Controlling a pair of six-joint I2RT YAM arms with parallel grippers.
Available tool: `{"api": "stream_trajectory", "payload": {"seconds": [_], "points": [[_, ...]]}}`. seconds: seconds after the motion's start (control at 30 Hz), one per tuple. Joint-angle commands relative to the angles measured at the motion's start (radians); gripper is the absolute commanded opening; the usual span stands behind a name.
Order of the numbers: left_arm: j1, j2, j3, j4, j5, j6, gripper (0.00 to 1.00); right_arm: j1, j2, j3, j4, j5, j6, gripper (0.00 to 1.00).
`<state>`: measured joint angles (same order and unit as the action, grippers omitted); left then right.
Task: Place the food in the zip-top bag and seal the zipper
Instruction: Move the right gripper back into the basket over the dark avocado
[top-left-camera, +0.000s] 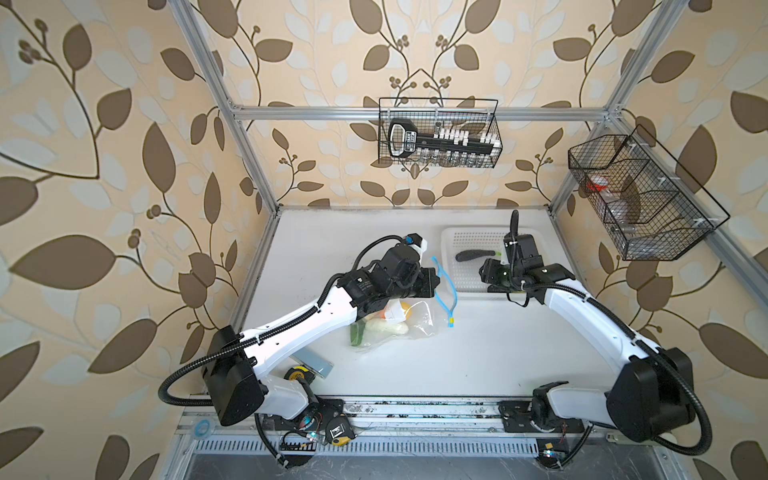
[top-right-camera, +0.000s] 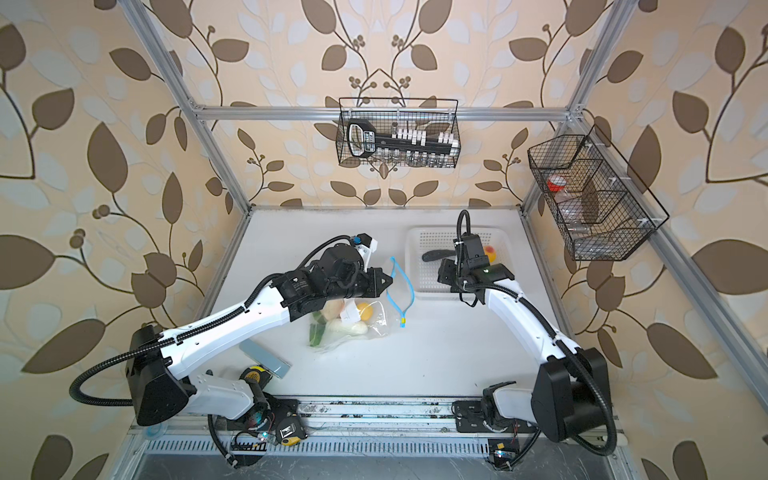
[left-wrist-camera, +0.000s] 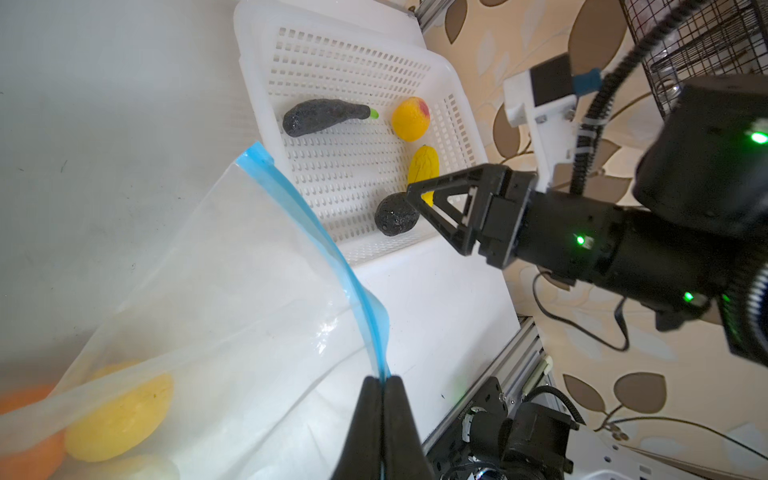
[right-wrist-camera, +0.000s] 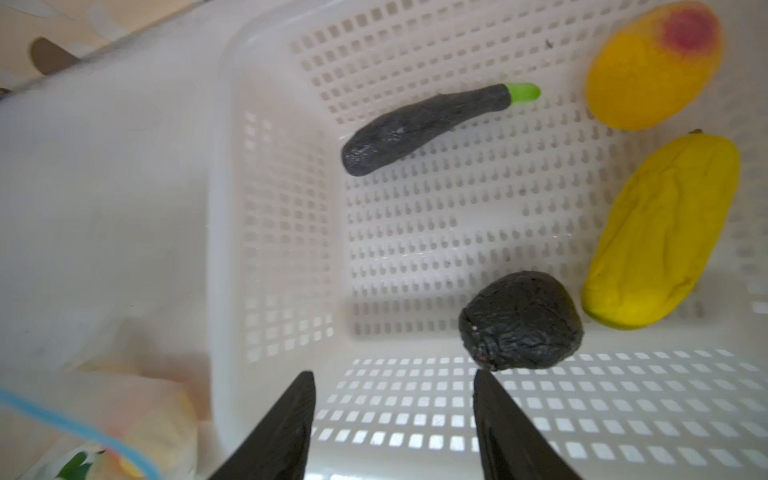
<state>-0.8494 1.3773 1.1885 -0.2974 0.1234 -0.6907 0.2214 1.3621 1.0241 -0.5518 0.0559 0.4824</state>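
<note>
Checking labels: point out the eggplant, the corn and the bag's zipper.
eggplant (right-wrist-camera: 419, 129), right wrist view, middle of its dark body.
corn (right-wrist-camera: 660, 237), right wrist view, middle of its yellow side.
zipper (left-wrist-camera: 311, 218), left wrist view, blue strip midway along.

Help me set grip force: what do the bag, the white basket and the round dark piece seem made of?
Zip-top bag: thin clear plastic film, glossy; it creases and food shows through. White basket: rigid moulded plastic, smooth, regular slots. Round dark piece: probably soft foam or rubber, matte; wrinkled, cracked skin.

Clear zip-top bag (top-left-camera: 422, 322) gapes open, some food (top-left-camera: 392, 328) inside.
</note>
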Motion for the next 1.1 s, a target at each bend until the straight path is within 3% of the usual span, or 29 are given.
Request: {"api": "stream_trajectory", "payload": {"seconds": [0.0,0.47,1.07], "points": [[0.01,-0.053,-0.018,0.045,0.01,-0.01,0.0,-0.023,0.06,0.083,-0.106,0.071,-0.055,0.62],[0.01,-0.072,-0.042,0.048,0.033,0.007,0.0,-0.147,0.248,0.255,-0.29,0.072,-0.025,0.61],[0.01,-0.064,-0.036,0.046,0.027,0.021,0.0,-0.119,0.343,0.182,-0.213,0.038,-0.011,0.62]]}}
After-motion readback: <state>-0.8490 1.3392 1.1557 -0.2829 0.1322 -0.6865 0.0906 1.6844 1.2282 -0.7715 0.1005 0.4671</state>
